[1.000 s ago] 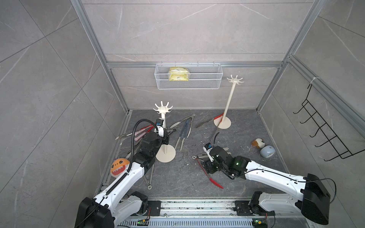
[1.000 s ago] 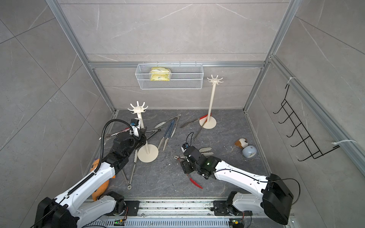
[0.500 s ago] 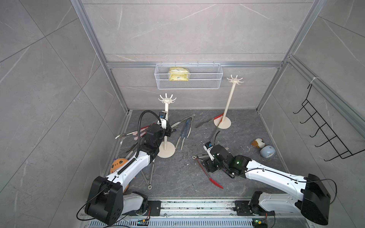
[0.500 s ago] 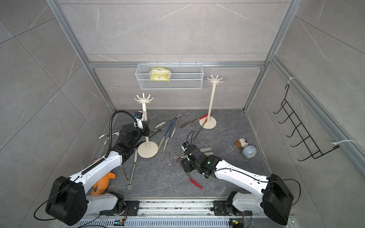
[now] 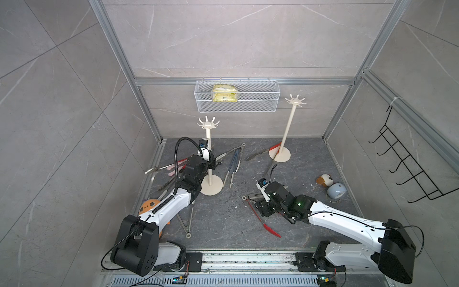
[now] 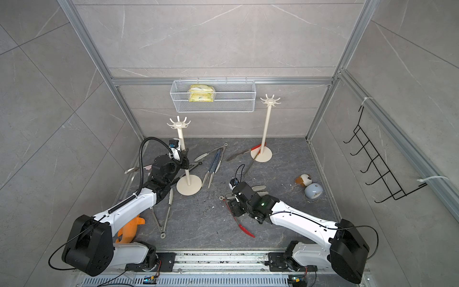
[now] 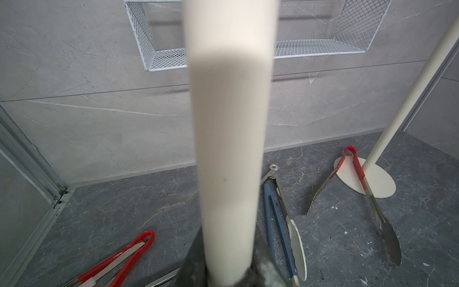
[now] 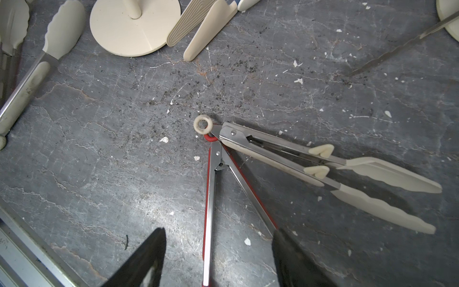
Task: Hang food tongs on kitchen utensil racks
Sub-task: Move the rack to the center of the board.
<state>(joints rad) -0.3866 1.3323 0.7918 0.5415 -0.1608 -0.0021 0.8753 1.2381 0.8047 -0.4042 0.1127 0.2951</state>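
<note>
Cream was the pole of the nearer rack [image 7: 228, 149], pinched partway up between the jaws of the left gripper [image 5: 211, 161]. The rack stood upright on the dark stone floor [image 5: 223, 223]. The right gripper [image 8: 218, 232] hung low over the floor with its black fingers [image 8: 144, 258] spread wide, straddling the arms of the red-edged tongs [image 8: 210, 198], which lay flat. One arm met a fingertip, though whether it touched could not be told. Their red ring end lay tucked under the hinge of the cream-tipped tongs [image 8: 293, 159], also flat on the floor. Farther out, blue-grey tongs [image 5: 234, 161] lay just beside the nearer rack's base. Red-handled steel tongs [image 7: 357, 169] lay across the base of the farther rack [image 5: 288, 129]. Every pair in view was on the floor.
</note>
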